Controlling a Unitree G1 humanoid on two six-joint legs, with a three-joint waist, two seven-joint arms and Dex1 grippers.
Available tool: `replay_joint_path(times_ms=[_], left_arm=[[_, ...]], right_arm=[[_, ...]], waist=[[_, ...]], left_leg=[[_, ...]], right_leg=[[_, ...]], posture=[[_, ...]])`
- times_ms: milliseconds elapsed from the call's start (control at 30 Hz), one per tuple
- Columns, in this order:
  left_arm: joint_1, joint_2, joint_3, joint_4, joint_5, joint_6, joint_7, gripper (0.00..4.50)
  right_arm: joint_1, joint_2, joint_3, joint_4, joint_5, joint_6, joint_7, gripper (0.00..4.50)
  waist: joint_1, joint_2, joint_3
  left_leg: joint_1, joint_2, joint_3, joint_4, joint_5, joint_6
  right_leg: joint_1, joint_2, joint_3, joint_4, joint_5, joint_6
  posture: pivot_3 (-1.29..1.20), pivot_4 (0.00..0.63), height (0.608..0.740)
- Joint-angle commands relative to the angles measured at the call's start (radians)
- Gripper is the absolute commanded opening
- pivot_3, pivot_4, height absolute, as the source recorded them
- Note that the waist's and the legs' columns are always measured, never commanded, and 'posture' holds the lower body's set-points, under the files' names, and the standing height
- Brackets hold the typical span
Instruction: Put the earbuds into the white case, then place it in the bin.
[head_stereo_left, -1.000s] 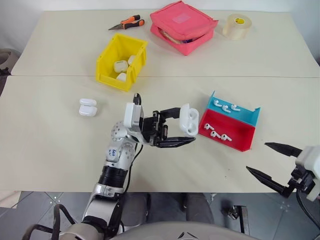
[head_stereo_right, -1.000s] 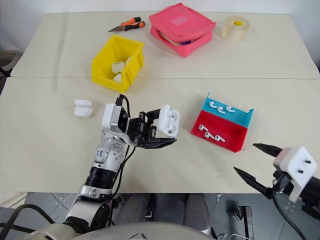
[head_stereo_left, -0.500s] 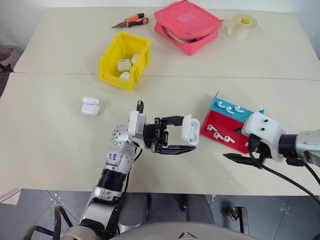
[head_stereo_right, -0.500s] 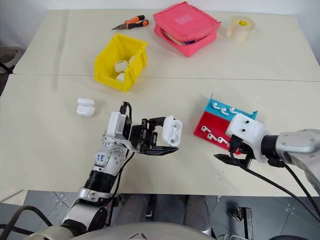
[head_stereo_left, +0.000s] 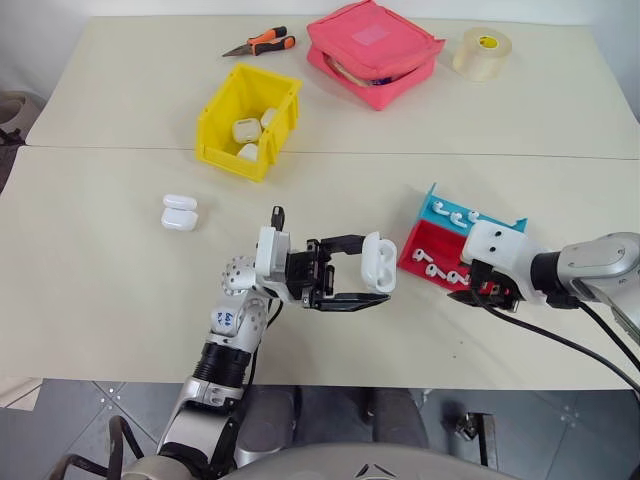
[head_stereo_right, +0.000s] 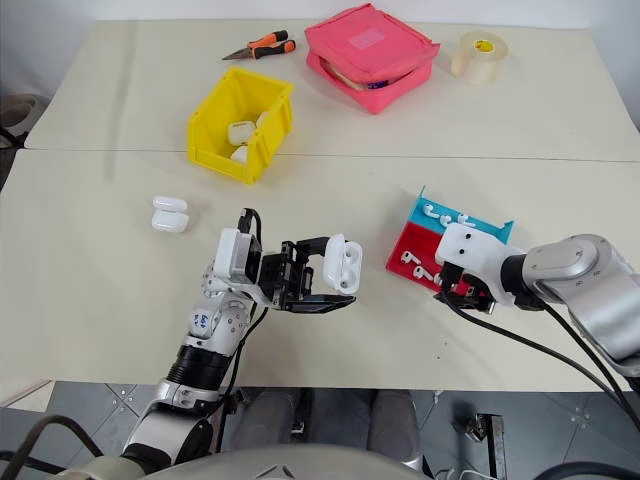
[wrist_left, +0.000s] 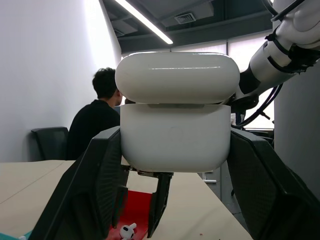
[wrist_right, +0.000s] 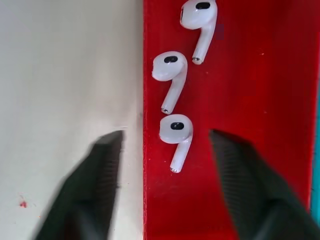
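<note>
My left gripper (head_stereo_left: 376, 270) is shut on the white case (head_stereo_left: 380, 258), held above the table with its lid hinged open; the left wrist view has the case (wrist_left: 175, 115) pinched between both fingers. Three white earbuds (wrist_right: 170, 70) lie in the red tray (head_stereo_left: 422, 243), and a few more earbuds (head_stereo_left: 457, 214) lie in the blue tray (head_stereo_left: 490, 222) behind it. My right gripper (wrist_right: 167, 145) points down at the red tray's near edge, open, its fingers straddling the nearest earbud (wrist_right: 176, 131) without touching it. The yellow bin (head_stereo_left: 225, 158) stands at the back left.
The bin holds several white cases. Another open white case (head_stereo_left: 179, 212) lies on the table to the left. Pliers (head_stereo_left: 258, 43), a pink pouch (head_stereo_left: 375, 50) and a tape roll (head_stereo_left: 484, 52) sit along the far edge. A seated person (wrist_left: 97, 120) is behind.
My right arm swung in from the lower right to the red tray, tipped its gripper downward, and its fingers drew closer together. The left gripper kept the case in place.
</note>
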Motion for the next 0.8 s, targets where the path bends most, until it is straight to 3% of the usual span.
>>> replay_joint_path(times_ms=[33, 500, 600, 733, 800], left_arm=[[0.003, -0.005, -0.008, -0.023, -0.003, -0.016, 0.0, 2.78], [0.008, -0.003, -0.007, -0.02, -0.002, -0.026, 0.001, 2.78], [0.01, -0.002, -0.006, -0.02, -0.001, -0.028, 0.001, 2.78], [0.011, -0.002, -0.006, -0.023, 0.0, -0.029, 0.004, 2.78], [0.012, -0.001, -0.005, -0.024, -0.001, -0.029, 0.005, 2.78]], right_arm=[[-0.021, 0.009, 0.011, 0.001, -0.03, 0.002, 0.012, 2.27], [-0.058, 0.048, 0.062, 0.035, -0.094, -0.008, 0.051, 2.27], [-0.062, 0.063, 0.064, 0.039, -0.105, -0.006, 0.055, 1.69], [-0.059, 0.064, 0.068, 0.039, -0.116, -0.007, 0.069, 0.5], [-0.054, 0.061, 0.068, 0.039, -0.121, -0.01, 0.075, 0.49]], waist=[[0.0, 0.0, 0.0], [-0.001, 0.0, 0.0], [-0.001, 0.0, 0.0], [-0.001, 0.0, 0.0], [-0.001, 0.0, 0.0]], left_leg=[[0.0, 0.0, 0.0, 0.0, 0.0, 0.0], [0.0, 0.0, 0.0, 0.0, 0.0, 0.0], [0.0, 0.0, 0.0, 0.0, 0.0, 0.0], [0.0, 0.0, 0.0, 0.001, 0.0, 0.0], [0.0, 0.0, 0.0, 0.001, 0.0, 0.0]], right_leg=[[0.0, 0.0, 0.0, 0.0, 0.0, 0.0], [0.0, 0.0, 0.0, 0.0, 0.0, 0.0], [0.0, 0.0, 0.0, 0.0, 0.0, 0.0], [0.0, 0.0, 0.0, 0.0, 0.0, 0.0], [0.0, 0.0, 0.0, 0.0, 0.0, 0.0]], posture=[[0.0, 0.15, 0.74], [0.0, 0.15, 0.74], [0.0, 0.15, 0.74], [0.0, 0.15, 0.74], [0.0, 0.15, 0.74]])
